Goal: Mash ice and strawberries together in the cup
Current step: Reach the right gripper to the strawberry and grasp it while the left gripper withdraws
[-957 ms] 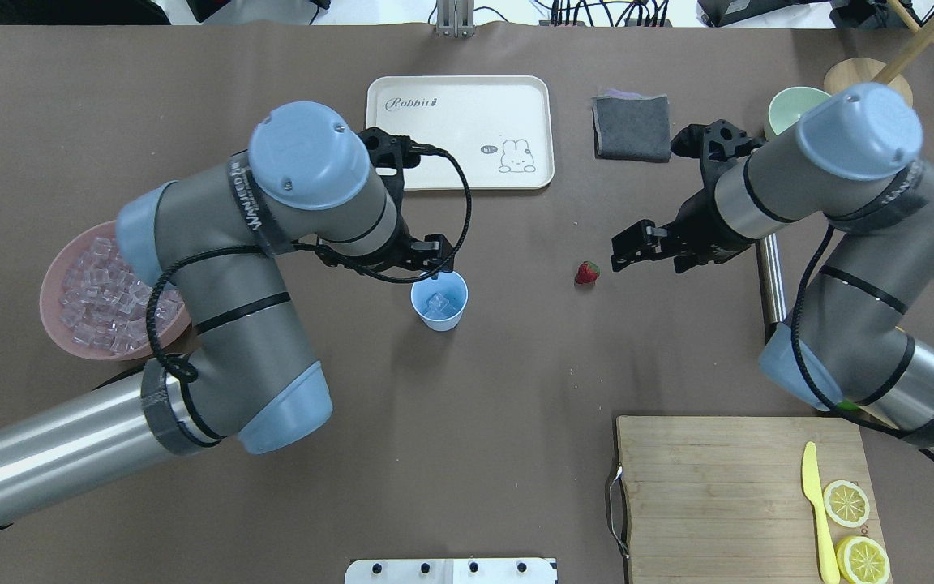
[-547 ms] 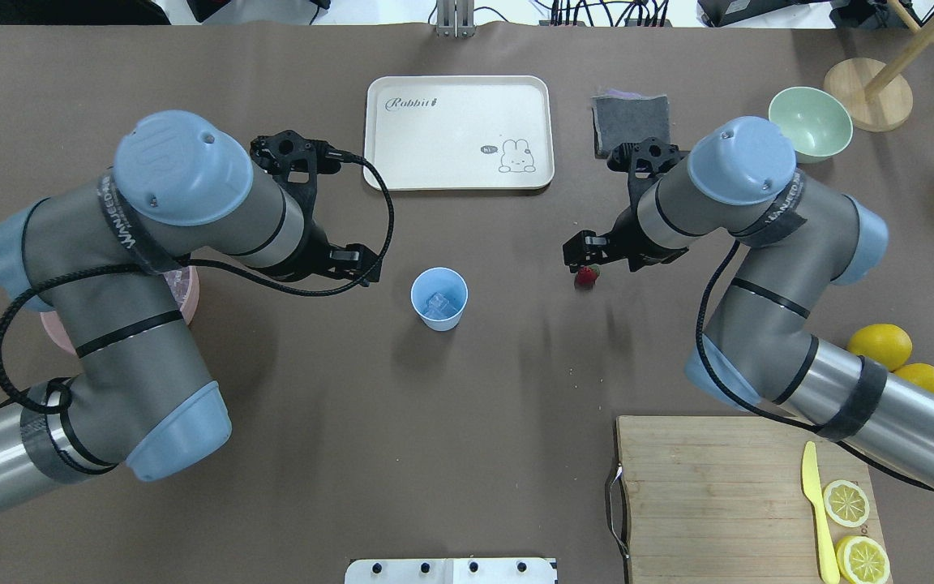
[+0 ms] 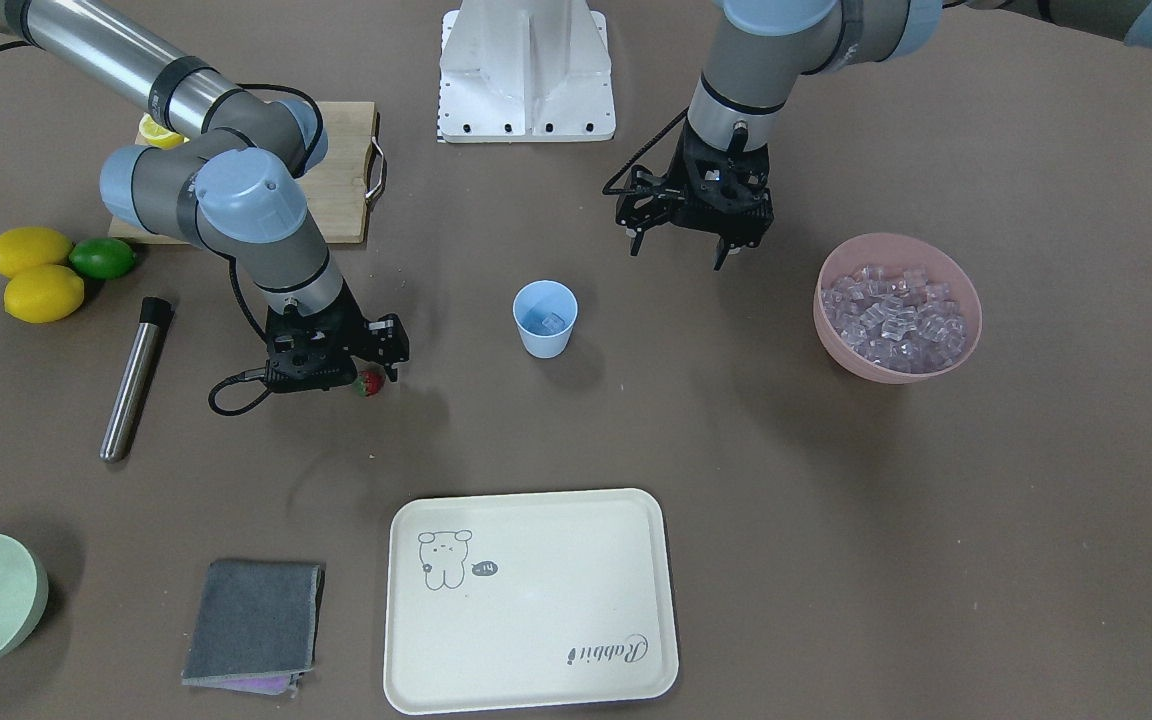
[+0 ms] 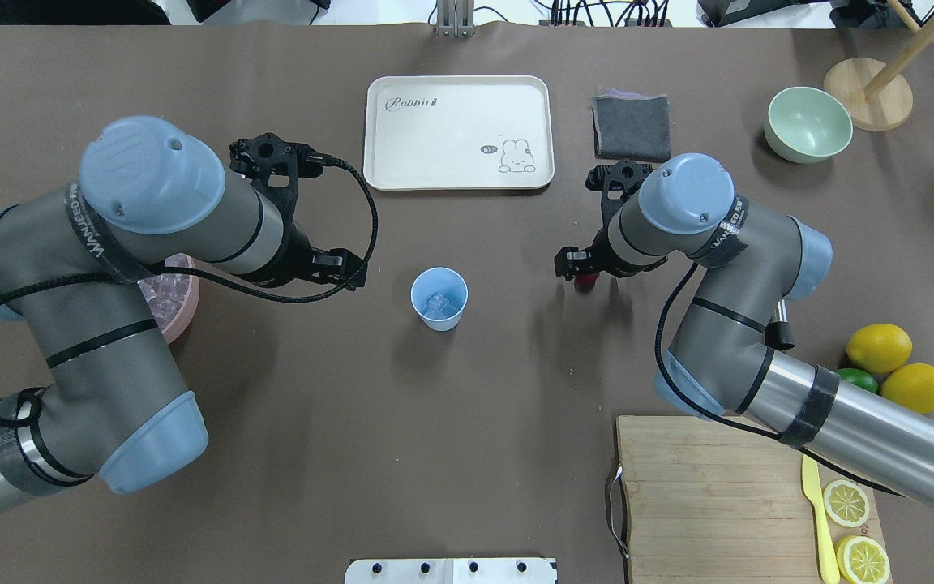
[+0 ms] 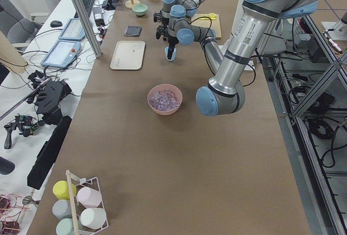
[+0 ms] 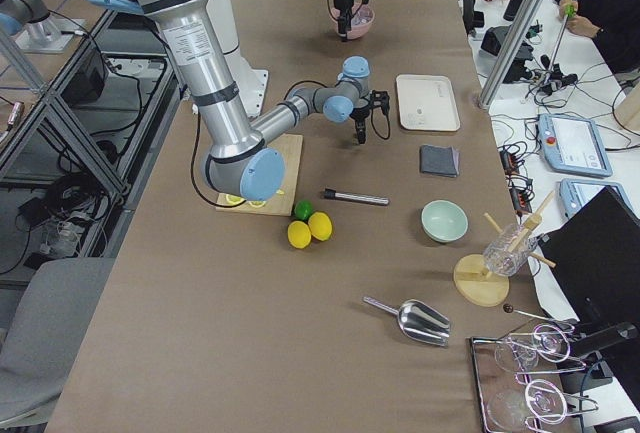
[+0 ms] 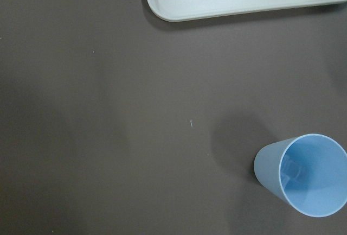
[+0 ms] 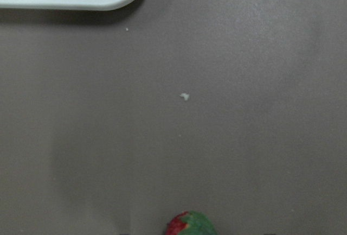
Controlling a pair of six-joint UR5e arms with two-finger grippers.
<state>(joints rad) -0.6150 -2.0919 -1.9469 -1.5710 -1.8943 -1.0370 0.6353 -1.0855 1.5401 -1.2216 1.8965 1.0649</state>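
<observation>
The light blue cup [image 4: 439,298] stands upright mid-table with a few clear ice [image 4: 436,306] cubes in its bottom; it also shows in the left wrist view as cup [image 7: 308,174]. A small red strawberry [image 3: 369,383] lies on the table to the cup's right in the overhead view. My right gripper [image 4: 583,272] is low over the strawberry [image 4: 587,281], open, fingers on either side. The strawberry [image 8: 190,224] sits at the bottom edge of the right wrist view. My left gripper [image 3: 677,255] hangs open and empty between the cup and the pink bowl [image 3: 829,340] of ice.
A cream tray [image 4: 459,130], grey cloth [image 4: 631,127] and pale green bowl [image 4: 807,123] line the far side. A metal rod [image 3: 134,378] lies by the right arm. Two lemons [image 4: 879,347] and a lime sit near a cutting board [image 4: 702,495] with a yellow knife and lemon slices.
My left gripper has pulled back from over the cup toward the pink bowl. My right gripper has moved in and come down over the strawberry.
</observation>
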